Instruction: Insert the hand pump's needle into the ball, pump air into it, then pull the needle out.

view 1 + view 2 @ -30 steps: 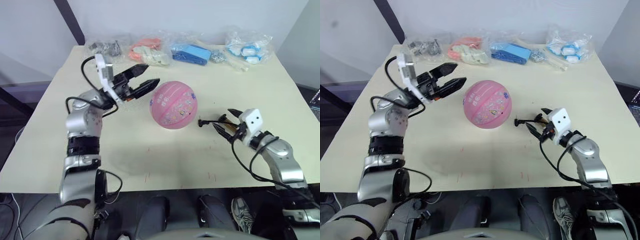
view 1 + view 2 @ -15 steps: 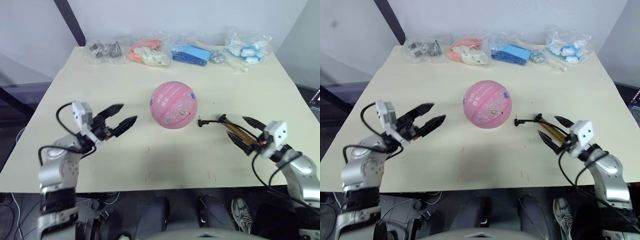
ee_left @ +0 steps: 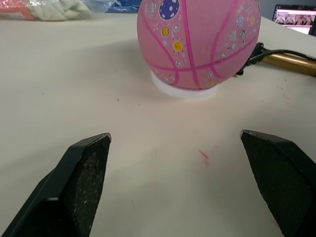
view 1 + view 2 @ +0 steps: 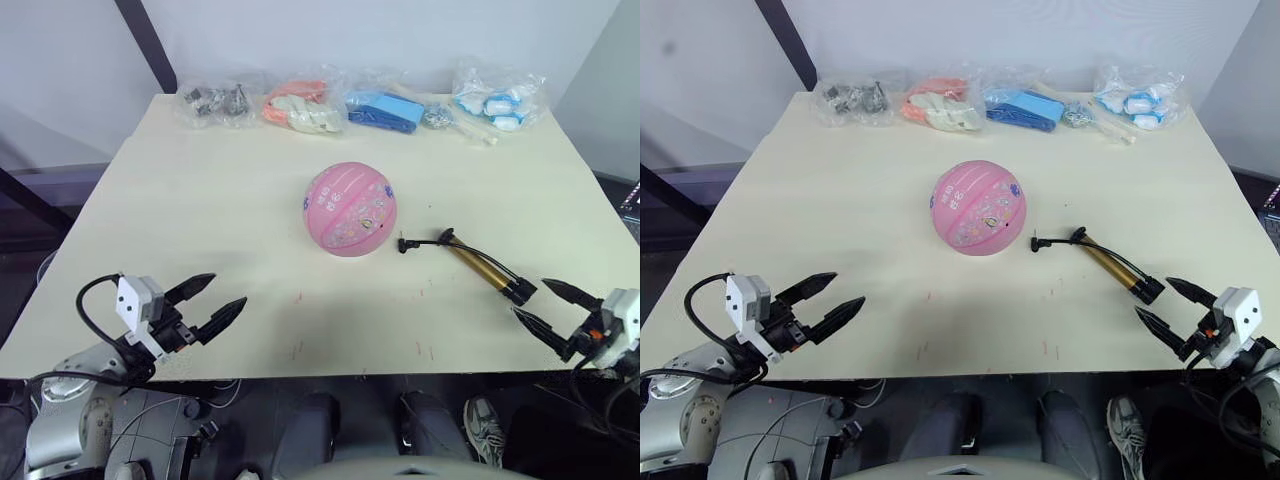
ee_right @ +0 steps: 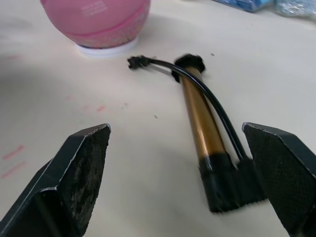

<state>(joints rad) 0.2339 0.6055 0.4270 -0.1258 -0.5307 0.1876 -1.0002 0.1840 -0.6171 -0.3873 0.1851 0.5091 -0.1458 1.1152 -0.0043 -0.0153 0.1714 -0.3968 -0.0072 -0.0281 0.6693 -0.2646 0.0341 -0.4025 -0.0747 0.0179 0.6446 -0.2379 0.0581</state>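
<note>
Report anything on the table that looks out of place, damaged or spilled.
Nothing stands out. The ball sits round on a white ring, the hand pump lies flat beside it with its hose intact, needle end near the ball, not inserted. The bags are lined along the far edge.

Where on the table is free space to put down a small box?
Bare patches: the wide stretch left of the ball, and the band between ball and bags. The far edge is crowded with bags. Right of the ball lies the pump, so less room there.
</note>
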